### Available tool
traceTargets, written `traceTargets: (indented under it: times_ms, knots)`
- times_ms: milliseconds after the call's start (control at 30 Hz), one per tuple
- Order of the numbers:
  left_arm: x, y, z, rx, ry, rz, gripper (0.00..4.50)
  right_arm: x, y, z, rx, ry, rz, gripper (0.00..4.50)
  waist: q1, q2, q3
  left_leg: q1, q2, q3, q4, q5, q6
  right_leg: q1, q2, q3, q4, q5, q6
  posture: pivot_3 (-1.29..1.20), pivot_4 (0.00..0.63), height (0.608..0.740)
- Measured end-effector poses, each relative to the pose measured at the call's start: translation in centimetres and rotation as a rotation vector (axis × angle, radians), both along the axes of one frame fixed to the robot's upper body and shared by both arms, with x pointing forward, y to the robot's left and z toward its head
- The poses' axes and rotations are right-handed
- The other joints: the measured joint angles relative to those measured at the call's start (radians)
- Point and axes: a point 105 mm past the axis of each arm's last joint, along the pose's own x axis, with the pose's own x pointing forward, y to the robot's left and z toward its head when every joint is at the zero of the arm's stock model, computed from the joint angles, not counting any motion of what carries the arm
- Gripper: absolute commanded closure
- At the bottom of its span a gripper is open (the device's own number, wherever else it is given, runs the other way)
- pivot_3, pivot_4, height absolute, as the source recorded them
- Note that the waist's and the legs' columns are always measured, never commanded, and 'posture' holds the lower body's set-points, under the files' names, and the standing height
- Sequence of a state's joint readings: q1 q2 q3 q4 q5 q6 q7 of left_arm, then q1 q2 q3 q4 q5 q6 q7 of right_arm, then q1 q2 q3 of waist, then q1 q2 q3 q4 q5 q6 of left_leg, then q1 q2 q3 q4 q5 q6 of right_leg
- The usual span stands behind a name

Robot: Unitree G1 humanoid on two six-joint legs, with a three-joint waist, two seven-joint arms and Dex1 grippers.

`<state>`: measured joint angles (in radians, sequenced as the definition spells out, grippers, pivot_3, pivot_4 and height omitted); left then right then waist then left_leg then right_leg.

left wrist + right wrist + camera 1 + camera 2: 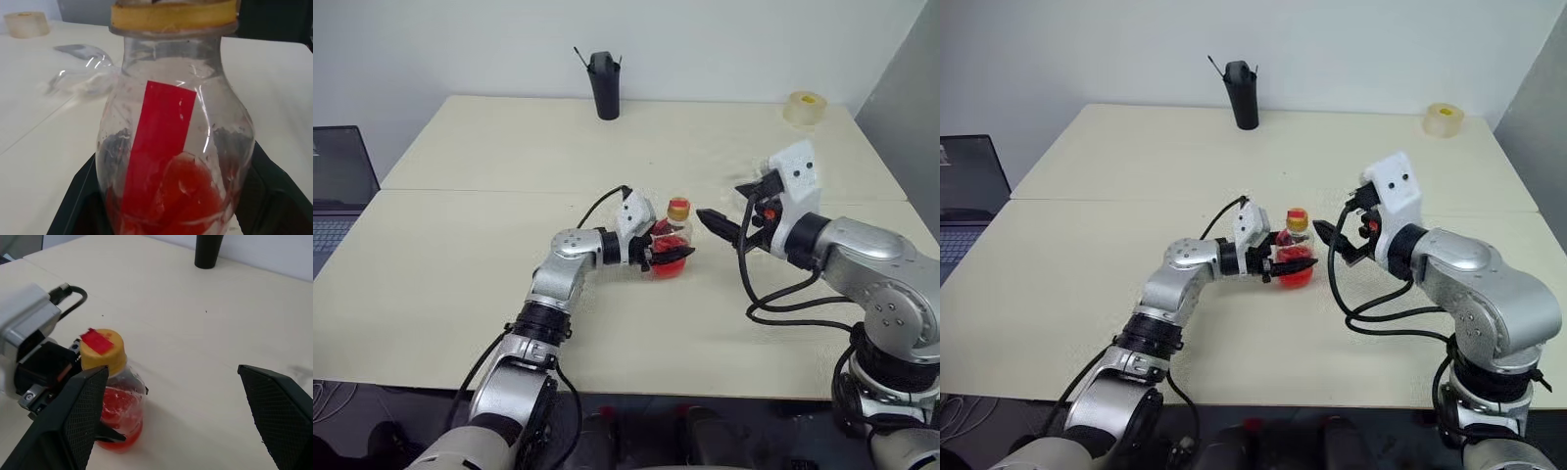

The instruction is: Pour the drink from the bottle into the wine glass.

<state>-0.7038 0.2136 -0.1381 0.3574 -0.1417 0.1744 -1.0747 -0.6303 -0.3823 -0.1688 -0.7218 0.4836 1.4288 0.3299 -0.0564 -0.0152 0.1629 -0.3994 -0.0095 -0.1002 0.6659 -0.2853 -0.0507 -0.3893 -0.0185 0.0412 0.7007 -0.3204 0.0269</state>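
Standing upright, bottle [674, 247] sits clamped in left gripper [658, 251].

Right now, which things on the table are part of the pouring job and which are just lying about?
Part of the job:
- bottle with cap on, held by the left claw
- drink inside it
- wine glass, seen behind the bottle in the left wrist view
- right claw, open beside the cap

Lying about:
- black cup
- tape roll
- laptop
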Motion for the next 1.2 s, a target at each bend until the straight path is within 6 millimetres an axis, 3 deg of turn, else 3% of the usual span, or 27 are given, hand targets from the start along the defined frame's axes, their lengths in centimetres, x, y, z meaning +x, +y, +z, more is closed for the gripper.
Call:
traceTargets:
  times_ms: [133,167,300,833,867,933,1067,1200]
  knots:
    - [-0.3,-0.7,0.5,0.0,-0.036,-0.006,2.04,-0.9,0.9,-0.2,0.028,0.0,0.014,0.0,0.0,0.0,0.0,0.0,0.0,0.0,0.0,0.0,0.0,0.0,0.0,0.0,0.0,0.0,0.0,0.0,0.15,0.74]
    - [-0.3,-1.0,0.2,-0.011,-0.033,0.02,2.04,-1.2,1.3,0.0,0.104,-0.002,-0.002,0.0,-0.001,0.001,0.0,0.0,0.0,0.0,0.0,0.0,0.0,0.0,0.0,0.0,0.001,0.0,0.0,0.0,0.15,0.74]
    - [-1.5,-2.9,-1.1,-0.027,0.0,-0.004,2.04,-1.8,2.0,0.0,0.127,-0.008,-0.018,0.0,0.0,0.002,-0.001,0.0,-0.001,0.0,0.0,0.0,0.0,0.0,0.0,0.001,0.0,0.0,0.0,0.0,0.15,0.74]
    - [-1.6,-3.4,-0.7,-0.041,-0.034,-0.002,2.05,-1.4,1.7,-1.6,0.109,0.036,-0.098,0.0,-0.001,0.002,-0.001,0.001,0.0,0.0,0.0,0.0,0.001,0.0,0.0,0.0,0.0,0.0,0.0,0.0,0.15,0.74]
    - [-1.6,-3.4,-0.7,-0.042,-0.034,-0.002,2.05,-1.4,1.7,-1.5,0.111,0.036,-0.099,0.37,-0.001,0.002,-0.001,0.0,-0.001,0.001,0.0,0.0,0.001,0.0,0.0,0.001,0.0,0.0,0.0,0.0,0.15,0.74]
    - [-1.5,-3.4,-0.6,-0.042,-0.034,0.001,2.05,-1.4,1.7,-1.5,0.114,0.034,-0.103,0.38,-0.001,0.002,-0.001,0.0,-0.001,0.0,0.0,0.0,0.001,0.0,0.0,0.001,0.0,0.0,0.0,0.0,0.15,0.74]
    - [-1.4,-3.4,-0.6,-0.045,-0.036,0.012,2.05,-1.3,1.7,-1.5,0.119,0.03,-0.106,1.33,-0.001,0.002,-0.001,0.0,0.0,0.0,0.0,0.0,0.001,0.0,0.0,0.0,0.0,0.0,0.0,0.0,0.15,0.74]
    - [-1.4,-3.4,-0.6,-0.046,-0.036,0.018,2.05,-1.3,1.8,-1.5,0.126,0.034,-0.104,1.34,-0.001,0.002,-0.001,0.0,-0.001,0.0,0.0,0.0,0.001,0.0,0.0,0.001,0.0,0.0,0.0,0.0,0.15,0.74]
